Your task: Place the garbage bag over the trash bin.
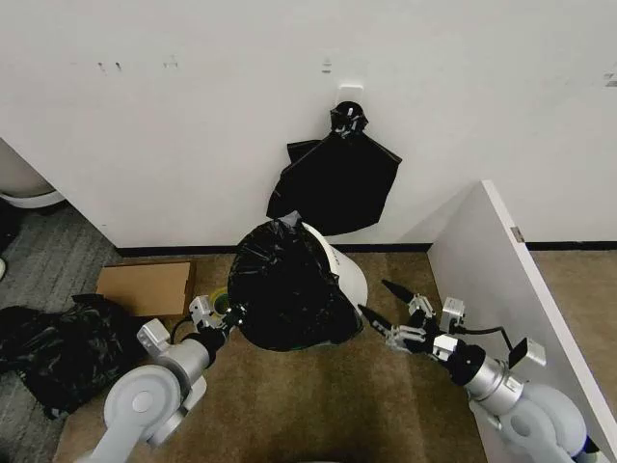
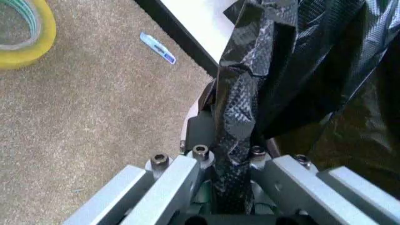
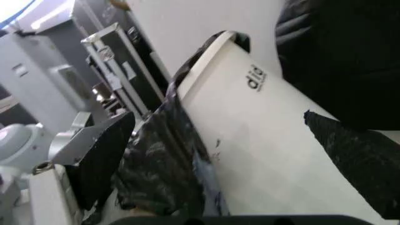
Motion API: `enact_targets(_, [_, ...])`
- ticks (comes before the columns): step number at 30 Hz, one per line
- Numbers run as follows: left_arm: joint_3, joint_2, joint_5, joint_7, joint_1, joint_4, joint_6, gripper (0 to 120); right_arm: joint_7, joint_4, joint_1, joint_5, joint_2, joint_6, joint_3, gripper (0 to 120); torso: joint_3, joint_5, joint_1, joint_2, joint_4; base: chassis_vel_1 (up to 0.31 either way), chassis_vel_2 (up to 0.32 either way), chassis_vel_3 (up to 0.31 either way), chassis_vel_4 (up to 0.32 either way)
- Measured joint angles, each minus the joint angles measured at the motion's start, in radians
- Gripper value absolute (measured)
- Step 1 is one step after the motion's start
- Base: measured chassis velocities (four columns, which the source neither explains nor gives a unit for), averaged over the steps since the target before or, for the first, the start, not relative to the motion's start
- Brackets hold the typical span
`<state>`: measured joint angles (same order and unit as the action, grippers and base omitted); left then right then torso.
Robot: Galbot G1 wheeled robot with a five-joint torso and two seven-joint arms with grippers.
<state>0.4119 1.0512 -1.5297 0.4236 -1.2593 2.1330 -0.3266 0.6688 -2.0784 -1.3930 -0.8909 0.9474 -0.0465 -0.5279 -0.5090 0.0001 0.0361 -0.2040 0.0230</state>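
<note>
1. The bag (image 1: 284, 289) sits draped over the bin (image 1: 345, 275) on the carpet, covering its mouth and the side toward nine o'clock; bare white wall shows toward three o'clock.
2. The left gripper (image 1: 224, 313) is at the bag's nine o'clock edge, clamped on a bunched fold of film that runs between its fingers in the left wrist view.
3. The right gripper (image 1: 384, 304) hovers just beside the bin at three o'clock, fingers spread, holding nothing.
4. The film looks very light, limp and slick; it would likely stretch or tear under a hard tug.
5. The best hold is probably a gathered fold near the bag's open edge, not a single layer.
6. The bin seems light and could tip or slide when pulled against.
</note>
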Motion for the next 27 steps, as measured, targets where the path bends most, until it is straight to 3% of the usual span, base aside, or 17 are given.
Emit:
enact_targets(7, [-0.008, 0.005, 0.01, 0.0, -0.002, 0.003, -0.001, 0, -0.003, 0.008, 0.035, 0.019, -0.008, -0.018, 0.034, 92, 0.0, -0.0001, 0.0, 0.0, 0.0, 0.0, 0.0, 0.0, 0.0])
enact_targets(18, [-0.01, 0.01, 0.013, -0.002, -0.007, 0.005, -0.001, 0, -0.014, 0.03, 0.069, 0.026, -0.015, -0.02, 0.066, 68, 0.0, -0.0001, 0.0, 0.0, 0.0, 0.0, 0.0, 0.0, 0.0])
enact_targets(22, [-0.013, 0.011, 0.015, -0.003, -0.004, 0.002, -0.001, 0, -0.012, 0.03, 0.068, 0.025, -0.017, -0.02, 0.069, 48, 0.0, -0.0001, 0.0, 0.0, 0.0, 0.0, 0.0, 0.0, 0.0])
enact_targets(27, [-0.017, 0.013, 0.017, -0.003, -0.001, -0.002, -0.001, 0, -0.012, 0.029, 0.067, 0.025, -0.017, -0.02, 0.071, 32, 0.0, -0.0001, 0.0, 0.0, 0.0, 0.0, 0.0, 0.0, 0.0])
